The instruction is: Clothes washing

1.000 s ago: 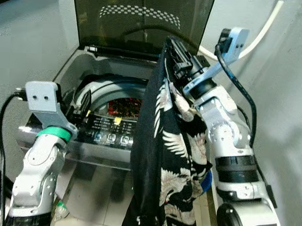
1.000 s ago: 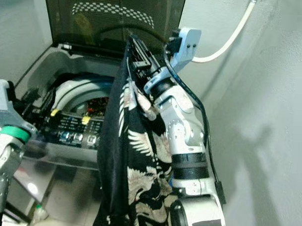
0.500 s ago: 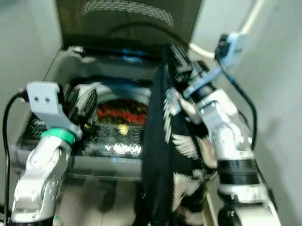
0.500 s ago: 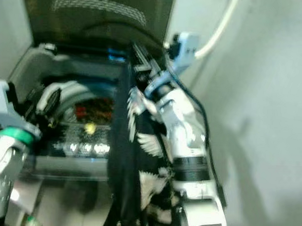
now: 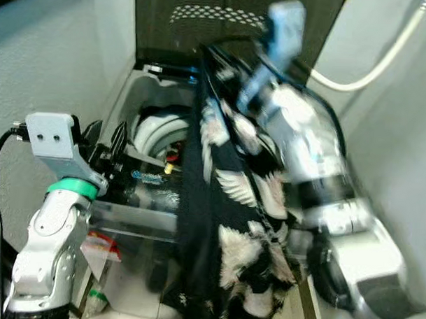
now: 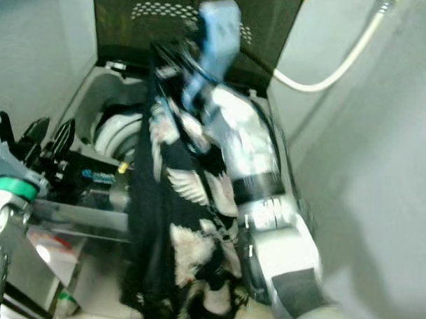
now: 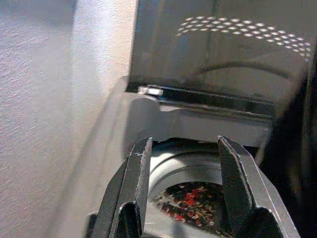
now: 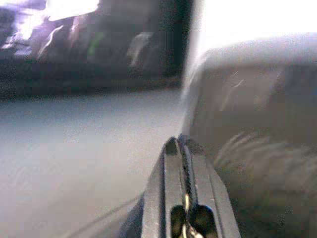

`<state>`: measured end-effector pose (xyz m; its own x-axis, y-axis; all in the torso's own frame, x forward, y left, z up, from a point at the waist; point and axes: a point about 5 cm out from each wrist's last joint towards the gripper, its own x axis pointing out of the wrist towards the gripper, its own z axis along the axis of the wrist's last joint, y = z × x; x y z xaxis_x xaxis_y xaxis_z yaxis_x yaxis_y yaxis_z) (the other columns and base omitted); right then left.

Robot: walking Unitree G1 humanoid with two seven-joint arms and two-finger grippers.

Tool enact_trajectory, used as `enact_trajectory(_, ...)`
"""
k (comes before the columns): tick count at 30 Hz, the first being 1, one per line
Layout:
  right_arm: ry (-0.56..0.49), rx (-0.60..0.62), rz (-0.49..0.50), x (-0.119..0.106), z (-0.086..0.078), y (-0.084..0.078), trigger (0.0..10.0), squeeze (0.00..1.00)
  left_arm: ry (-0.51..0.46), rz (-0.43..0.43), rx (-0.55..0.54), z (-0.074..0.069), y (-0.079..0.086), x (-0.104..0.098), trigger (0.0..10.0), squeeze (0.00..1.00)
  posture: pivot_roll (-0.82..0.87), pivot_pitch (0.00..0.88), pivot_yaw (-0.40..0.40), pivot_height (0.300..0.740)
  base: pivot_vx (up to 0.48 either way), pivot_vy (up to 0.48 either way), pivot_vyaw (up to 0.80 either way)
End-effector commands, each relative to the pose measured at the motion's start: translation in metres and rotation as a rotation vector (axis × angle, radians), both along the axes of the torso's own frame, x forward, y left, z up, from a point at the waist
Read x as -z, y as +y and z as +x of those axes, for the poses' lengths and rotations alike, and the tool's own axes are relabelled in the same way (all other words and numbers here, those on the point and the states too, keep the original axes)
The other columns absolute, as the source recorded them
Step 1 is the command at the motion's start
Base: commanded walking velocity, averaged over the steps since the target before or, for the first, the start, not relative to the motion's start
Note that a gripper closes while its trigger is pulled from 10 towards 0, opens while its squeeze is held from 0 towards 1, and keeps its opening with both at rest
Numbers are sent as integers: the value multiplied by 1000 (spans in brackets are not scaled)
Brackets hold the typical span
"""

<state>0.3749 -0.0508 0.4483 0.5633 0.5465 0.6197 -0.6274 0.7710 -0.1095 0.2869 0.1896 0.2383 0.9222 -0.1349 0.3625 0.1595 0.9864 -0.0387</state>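
A top-loading washing machine stands before me with its dark lid raised. Inside the drum lies red and black laundry. My right gripper is high in front of the lid, shut on the top of a black garment with white bird prints. The garment hangs down over the machine's front right, almost to the floor. In the right wrist view the fingers are pressed together. My left gripper is open at the machine's front left corner, and its fingers frame the drum opening.
A white hose runs along the wall at the right. Grey walls close in on both sides of the machine. On the floor at the lower left lie a red and white packet and a small green-capped bottle.
My right arm has swung left and up with the garment, which now hangs across more of the machine's front. The head view has shifted and is blurred. The left gripper has kept its place.
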Motion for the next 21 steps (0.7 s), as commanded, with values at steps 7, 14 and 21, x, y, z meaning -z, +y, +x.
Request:
enact_trajectory(7,-325,225,453,-105,-48,-81,10000,0,27,20,0,0,-2,7,10000,0,141,0,-80,740,0,0,0)
enact_trajectory(14,-371,405,325,-97,-42,-98,10000,0,38,33,14,-3,-4,10,10000,0,143,0,-53,740,0,0,0)
enact_trajectory(21,-8,123,-114,27,20,-19,10000,0,47,39,36,3,-6,10,10000,0,131,0,-34,740,0,0,0)
